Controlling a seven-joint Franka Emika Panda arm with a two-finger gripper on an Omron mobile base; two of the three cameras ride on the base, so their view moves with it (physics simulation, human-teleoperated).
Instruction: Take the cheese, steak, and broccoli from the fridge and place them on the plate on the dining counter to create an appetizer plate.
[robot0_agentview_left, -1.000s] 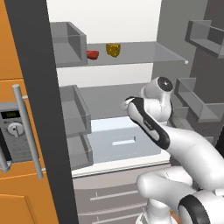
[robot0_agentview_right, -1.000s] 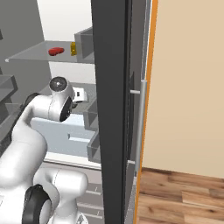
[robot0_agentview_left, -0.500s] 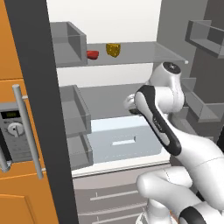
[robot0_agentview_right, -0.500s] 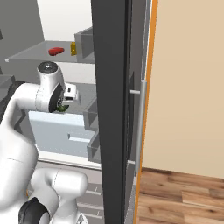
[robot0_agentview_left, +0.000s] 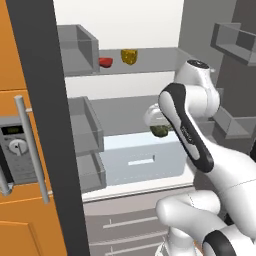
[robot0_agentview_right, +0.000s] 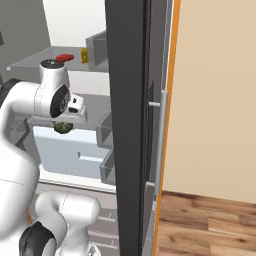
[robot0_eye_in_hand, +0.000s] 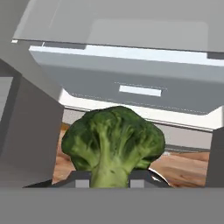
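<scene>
Your gripper (robot0_eye_in_hand: 105, 177) is clamped on the stem of the broccoli (robot0_eye_in_hand: 113, 142), holding it in the air just in front of the open fridge's shelves and pale drawer (robot0_agentview_left: 142, 160), while the cheese (robot0_agentview_left: 129, 56) and steak (robot0_agentview_left: 105, 62) sit side by side on the upper shelf. Watch the way out: the grip looks narrow and low on the stem, so a brush against the door bins (robot0_agentview_left: 82, 127) or the dark door (robot0_agentview_right: 127, 125) could tip the floret loose. The fingertips show on either side of the stem in the hand view, but you cannot judge how firmly they bite, and the plate and dining counter lie somewhere outside these views.

wall (robot0_agentview_right: 215, 90): beige | floor (robot0_agentview_right: 205, 225): wood planks | cabinet (robot0_agentview_left: 20, 45): orange
</scene>
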